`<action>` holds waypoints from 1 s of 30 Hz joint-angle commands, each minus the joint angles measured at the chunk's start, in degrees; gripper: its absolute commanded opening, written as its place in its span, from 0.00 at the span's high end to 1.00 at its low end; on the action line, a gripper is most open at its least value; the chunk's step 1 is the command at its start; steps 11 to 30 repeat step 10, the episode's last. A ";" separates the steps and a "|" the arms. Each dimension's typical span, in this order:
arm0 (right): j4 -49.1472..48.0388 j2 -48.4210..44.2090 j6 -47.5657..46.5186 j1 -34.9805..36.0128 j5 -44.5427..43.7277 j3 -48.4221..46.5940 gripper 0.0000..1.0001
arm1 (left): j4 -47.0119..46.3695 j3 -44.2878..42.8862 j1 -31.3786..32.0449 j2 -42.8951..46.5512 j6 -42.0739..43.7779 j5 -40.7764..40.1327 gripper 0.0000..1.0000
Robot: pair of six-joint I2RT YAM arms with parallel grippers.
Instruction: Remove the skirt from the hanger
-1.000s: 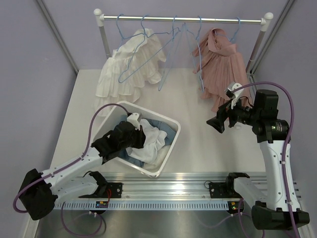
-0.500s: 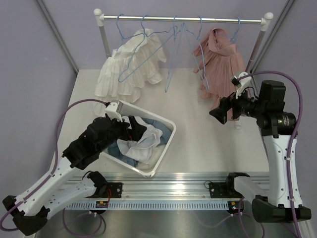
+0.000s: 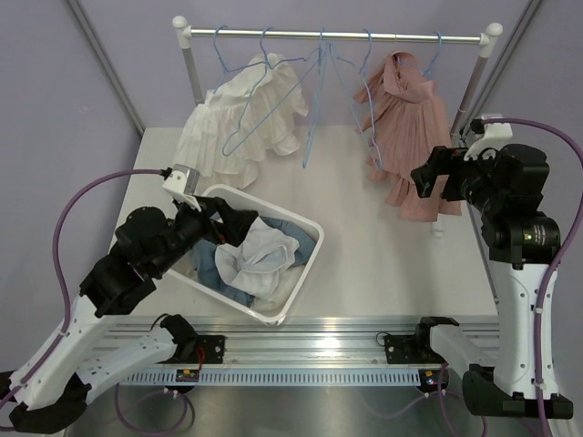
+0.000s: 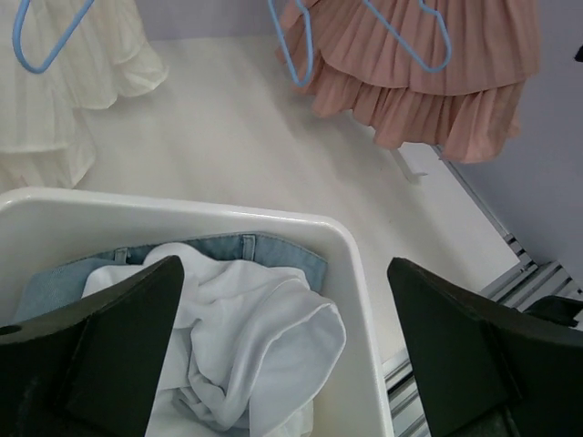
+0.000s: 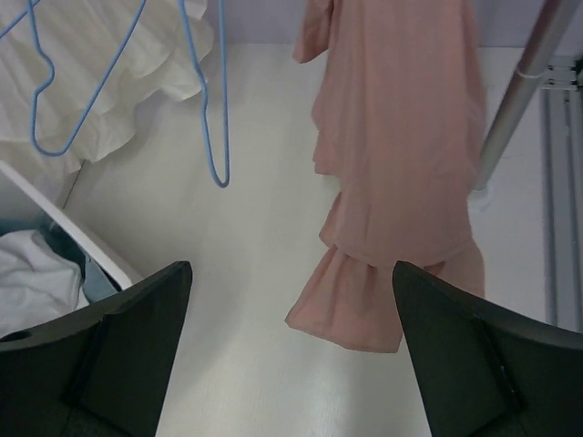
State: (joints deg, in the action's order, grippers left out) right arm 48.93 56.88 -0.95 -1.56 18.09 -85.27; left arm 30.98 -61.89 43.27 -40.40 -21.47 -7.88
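1. The pink pleated skirt (image 3: 410, 137) is hanging from a blue wire hanger (image 3: 435, 44), far right.
2. The right gripper (image 3: 426, 178) is hovering beside it, fingers apart.
3. The left gripper (image 3: 230, 221) is gaping above the white basket (image 3: 314, 253).

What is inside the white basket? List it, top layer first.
A crumpled white garment lies on top in the white basket, with light-blue denim showing from beneath it. Anything deeper is covered, but part of the basket floor shows.

One white skirt (image 3: 239, 127) and one pink skirt (image 3: 410, 137) hang on one rail (image 3: 401, 37). There are five blue hangers (image 5: 224, 109), one white basket (image 3: 314, 250) and two robot arms (image 3: 515, 228).
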 commanded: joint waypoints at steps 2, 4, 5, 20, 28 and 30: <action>-4.28 -2.13 7.63 -0.20 -12.54 -2.00 0.01 | -5.93 -4.82 -0.20 -2.74 1.96 3.92 0.01; -3.40 -2.04 7.63 -0.20 -15.17 -2.18 0.01 | -5.93 -5.52 -0.20 -3.36 2.14 4.45 0.01; -3.14 -1.95 7.20 -0.20 -15.80 -2.00 0.00 | -6.11 -5.44 -0.20 -3.54 2.14 4.54 0.01; -4.01 -3.00 3.43 -0.20 -17.65 0.10 0.01 | -7.87 -3.68 -0.20 -2.14 2.22 3.58 0.01; -4.01 -3.00 3.43 -0.20 -17.65 0.10 0.01 | -7.87 -3.68 -0.20 -2.14 2.22 3.58 0.01; -4.01 -3.00 3.43 -0.20 -17.65 0.10 0.01 | -7.87 -3.68 -0.20 -2.14 2.22 3.58 0.01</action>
